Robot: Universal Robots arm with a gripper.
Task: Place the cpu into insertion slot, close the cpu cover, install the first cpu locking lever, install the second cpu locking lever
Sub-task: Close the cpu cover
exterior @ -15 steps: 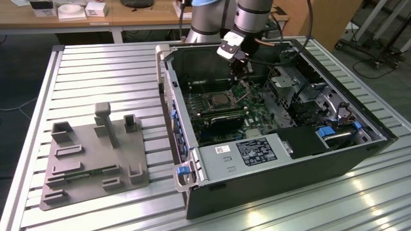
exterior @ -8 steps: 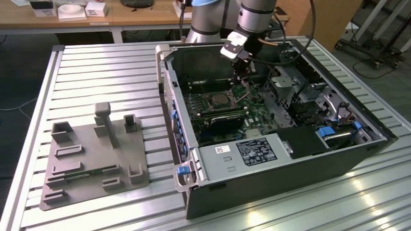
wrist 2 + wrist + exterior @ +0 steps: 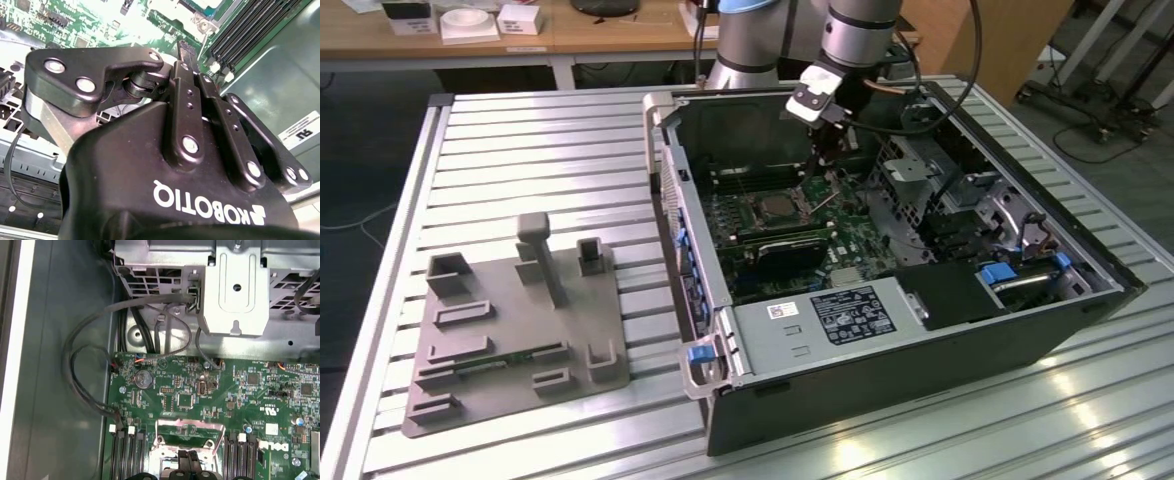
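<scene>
robot jaws closed beside the cpu socket in an open computer

exterior view: an open computer case lies on a slatted metal counter. the arm reaches down into it. the gripper hangs low over the green motherboard, near the insertion slot and on the exterior view's right of it. i cannot tell whether the cpu sits in the slot.

second wrist view: the gripper has its black jaws pressed together, with nothing visible between them. long black memory slots lie beyond.

first wrist view: the jaw tips of the gripper sit close together, right at the cpu cover. the cover is a silvery frame with green board showing through its cut-out.
</scene>
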